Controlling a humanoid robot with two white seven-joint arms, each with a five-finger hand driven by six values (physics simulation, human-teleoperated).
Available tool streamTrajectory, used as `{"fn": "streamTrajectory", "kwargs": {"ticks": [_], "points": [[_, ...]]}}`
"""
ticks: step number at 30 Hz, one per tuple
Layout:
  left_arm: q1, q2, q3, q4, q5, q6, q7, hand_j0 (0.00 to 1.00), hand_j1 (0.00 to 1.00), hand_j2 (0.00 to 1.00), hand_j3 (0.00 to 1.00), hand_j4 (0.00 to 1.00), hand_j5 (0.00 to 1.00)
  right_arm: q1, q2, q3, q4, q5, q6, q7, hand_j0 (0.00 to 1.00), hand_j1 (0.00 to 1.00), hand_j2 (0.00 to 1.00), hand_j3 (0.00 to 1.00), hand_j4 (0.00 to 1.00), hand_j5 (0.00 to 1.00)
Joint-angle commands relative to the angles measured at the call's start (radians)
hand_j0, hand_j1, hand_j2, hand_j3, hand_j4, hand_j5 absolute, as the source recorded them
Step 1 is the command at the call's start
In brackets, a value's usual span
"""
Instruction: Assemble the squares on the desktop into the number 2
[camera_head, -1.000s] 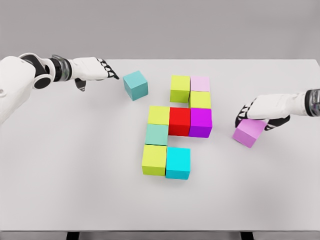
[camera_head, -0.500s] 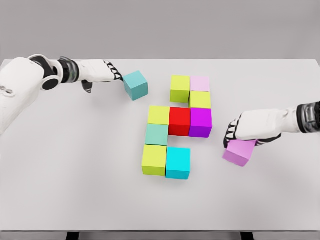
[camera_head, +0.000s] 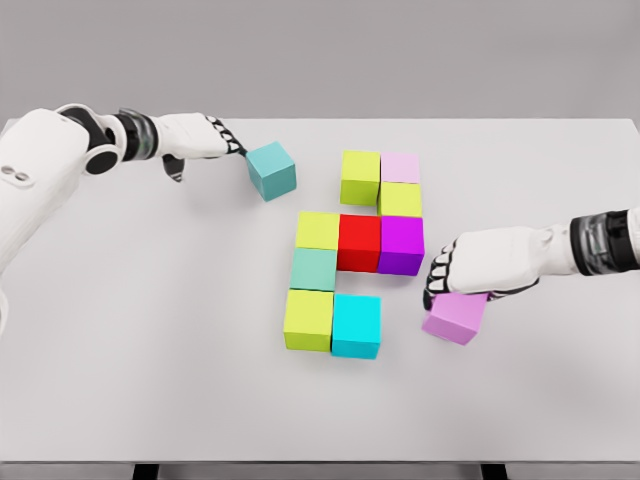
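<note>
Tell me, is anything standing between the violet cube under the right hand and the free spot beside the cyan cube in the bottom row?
Nothing visible does. The violet cube, under the right hand, sits to the right of the cyan cube, and only bare table lies between them. The magenta cube stands above that path, not in it.

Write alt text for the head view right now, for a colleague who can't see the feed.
The right hand grips a violet block just right of a partly built figure 2 of coloured blocks on a white table. The left hand touches a loose teal block at the upper left of the figure.
</note>
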Motion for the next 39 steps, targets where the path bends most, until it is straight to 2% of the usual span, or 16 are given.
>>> {"fn": "streamTrajectory", "kwargs": {"ticks": [1, 4, 7, 12, 13, 15, 18, 20, 25, 28, 35, 38, 39], "points": [[0.000, 0.010, 0.003, -0.001, 0.006, 0.001, 0.001, 1.00, 1.00, 1.00, 1.00, 1.00, 1.00, 0.000, 0.003, -0.001, -0.008, -0.005, 0.002, 0.000, 0.59, 0.59, 0.59, 0.59, 0.59, 0.59], [0.000, 0.039, 0.003, -0.018, 0.007, 0.001, 0.001, 1.00, 1.00, 1.00, 1.00, 1.00, 1.00, 0.000, 0.001, -0.001, -0.008, -0.005, 0.002, 0.000, 0.60, 0.60, 0.60, 0.60, 0.60, 0.60], [0.000, 0.091, 0.003, -0.103, 0.009, 0.001, 0.001, 1.00, 1.00, 1.00, 1.00, 1.00, 1.00, 0.005, 0.001, -0.001, -0.008, -0.005, 0.002, 0.000, 0.60, 0.60, 0.60, 0.60, 0.60, 0.60], [0.005, 0.128, 0.001, -0.181, 0.016, 0.001, 0.001, 1.00, 1.00, 1.00, 1.00, 1.00, 1.00, 0.005, 0.009, -0.001, -0.008, -0.004, 0.002, 0.000, 0.61, 0.61, 0.61, 0.61, 0.61, 0.61], [0.006, 0.128, 0.001, -0.190, 0.016, 0.001, 0.001, 1.00, 1.00, 1.00, 1.00, 1.00, 1.00, 0.005, 0.009, -0.001, -0.008, -0.004, 0.002, 0.000, 0.64, 0.64, 0.64, 0.64, 0.64, 0.64], [0.008, 0.130, 0.001, -0.199, 0.015, 0.001, 0.001, 1.00, 1.00, 1.00, 1.00, 1.00, 1.00, 0.005, 0.011, -0.001, -0.008, -0.002, 0.002, 0.000, 0.81, 0.81, 0.81, 0.81, 0.81, 0.81], [0.014, 0.137, 0.001, -0.210, 0.016, 0.001, 0.001, 1.00, 1.00, 1.00, 1.00, 1.00, 1.00, 0.012, 0.027, -0.001, -0.006, 0.001, 0.002, 0.000, 0.96, 0.96, 0.96, 0.96, 0.96, 0.96], [0.021, 0.139, 0.003, -0.210, 0.016, 0.001, 0.001, 1.00, 1.00, 1.00, 1.00, 1.00, 1.00, 0.014, 0.046, -0.001, -0.002, 0.007, 0.002, 0.000, 0.98, 0.98, 0.98, 0.98, 0.98, 0.98], [0.037, 0.156, 0.001, -0.233, 0.018, 0.001, 0.001, 1.00, 1.00, 1.00, 1.00, 1.00, 1.00, 0.014, 0.032, -0.010, -0.002, -0.004, 0.002, 0.000, 0.99, 0.99, 0.99, 0.99, 0.99, 0.99], [0.048, 0.165, 0.001, -0.255, 0.018, 0.001, 0.001, 1.00, 1.00, 1.00, 1.00, 1.00, 1.00, 0.014, -0.014, -0.031, -0.003, -0.022, 0.002, 0.000, 0.99, 0.99, 0.99, 0.99, 0.99, 0.99], [0.058, 0.157, 0.001, -0.256, 0.018, 0.001, 0.001, 1.00, 1.00, 1.00, 1.00, 1.00, 1.00, 0.014, -0.152, -0.051, -0.005, -0.151, 0.002, 0.000, 1.00, 1.00, 1.00, 1.00, 1.00, 1.00], [0.060, 0.148, 0.001, -0.255, 0.018, 0.001, 0.001, 1.00, 1.00, 1.00, 1.00, 1.00, 1.00, 0.014, -0.177, -0.050, 0.004, -0.146, 0.002, 0.000, 1.00, 1.00, 1.00, 1.00, 1.00, 1.00], [0.060, 0.147, 0.001, -0.255, 0.018, 0.001, 0.001, 1.00, 1.00, 1.00, 1.00, 1.00, 1.00, 0.014, -0.189, -0.047, 0.027, -0.146, 0.002, 0.000, 1.00, 1.00, 1.00, 1.00, 1.00, 1.00]]}}
